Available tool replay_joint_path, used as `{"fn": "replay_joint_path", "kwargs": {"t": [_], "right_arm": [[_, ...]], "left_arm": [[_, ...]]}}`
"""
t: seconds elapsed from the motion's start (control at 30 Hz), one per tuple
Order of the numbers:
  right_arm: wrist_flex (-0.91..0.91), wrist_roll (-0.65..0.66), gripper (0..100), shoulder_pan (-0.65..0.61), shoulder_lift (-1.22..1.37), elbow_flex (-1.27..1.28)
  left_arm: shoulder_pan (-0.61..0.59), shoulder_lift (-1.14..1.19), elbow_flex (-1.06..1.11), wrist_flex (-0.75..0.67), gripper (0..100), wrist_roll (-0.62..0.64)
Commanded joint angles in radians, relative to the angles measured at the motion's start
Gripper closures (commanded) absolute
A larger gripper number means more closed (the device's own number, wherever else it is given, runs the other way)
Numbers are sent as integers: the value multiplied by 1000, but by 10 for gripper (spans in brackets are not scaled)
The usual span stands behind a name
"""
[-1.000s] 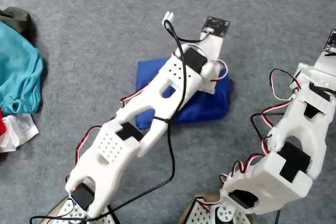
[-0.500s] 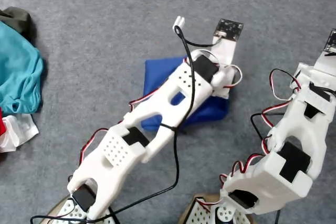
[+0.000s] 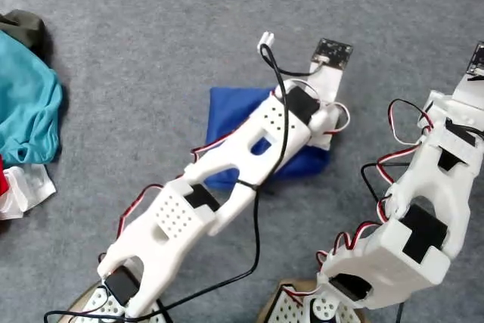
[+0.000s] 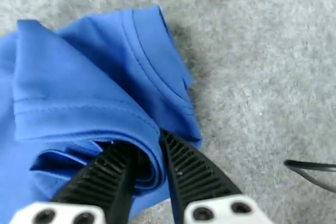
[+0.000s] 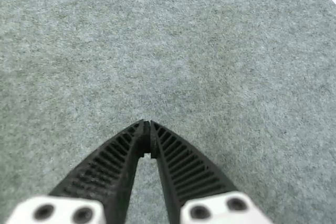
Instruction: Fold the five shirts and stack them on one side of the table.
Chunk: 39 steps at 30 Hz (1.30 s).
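Observation:
A folded blue shirt (image 3: 229,108) lies mid-table, partly covered by my left arm (image 3: 257,138), which stretches across it. In the left wrist view my left gripper (image 4: 151,139) is shut on a folded edge of the blue shirt (image 4: 89,72), with layers of cloth pinched between the black fingers (image 4: 185,165). My right arm (image 3: 431,187) stands at the table's right side. The right gripper (image 5: 147,126) is shut, holds nothing and hangs over bare grey cloth.
At the left edge of the table lies a heap of unfolded garments: a teal shirt (image 3: 26,111), a dark one (image 3: 23,24) behind it and a white and red one (image 3: 21,187) in front. Grey felt (image 3: 136,51) covers the table.
My left arm has swung to the right, and the blue shirt's left edge has shifted right with it. The right arm has stayed put.

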Motion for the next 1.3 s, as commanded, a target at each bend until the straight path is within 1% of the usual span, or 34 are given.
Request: {"fn": "replay_joint_path", "kwargs": {"t": [0.0,0.43,0.5,0.57,0.6,0.63,0.67,0.7,0.8,0.87,0.97,1.07,1.13,1.27], "right_arm": [[6,-8,992,5,-2,-51],[6,-6,992,5,-2,-51],[6,-5,992,5,-2,-51],[6,-3,992,4,-2,-51],[6,-3,992,4,-2,-51],[6,-3,992,4,-2,-51],[6,-3,992,4,-2,-51],[6,-3,992,4,-2,-50],[6,-3,992,4,-2,-50],[9,-3,992,-4,-2,-50],[46,-2,992,-31,-5,-53],[64,18,992,-59,-8,-54],[133,94,992,-97,-39,-88],[428,285,992,-249,-170,-189]], "left_arm": [[21,-13,-72,-23,979,8],[21,-10,-86,-23,975,8],[17,-10,-86,-15,924,8],[8,-13,-95,20,812,9],[-8,-19,-95,34,764,32],[-25,-22,-95,44,737,80],[-51,-22,-103,49,733,118],[-80,-22,-127,58,733,130],[-189,-21,-247,129,745,135],[-278,-13,-321,170,784,135],[-402,-12,-371,199,883,135],[-476,-12,-338,209,987,130],[-499,-12,-285,233,973,133],[-543,-12,-222,276,980,133]]}}
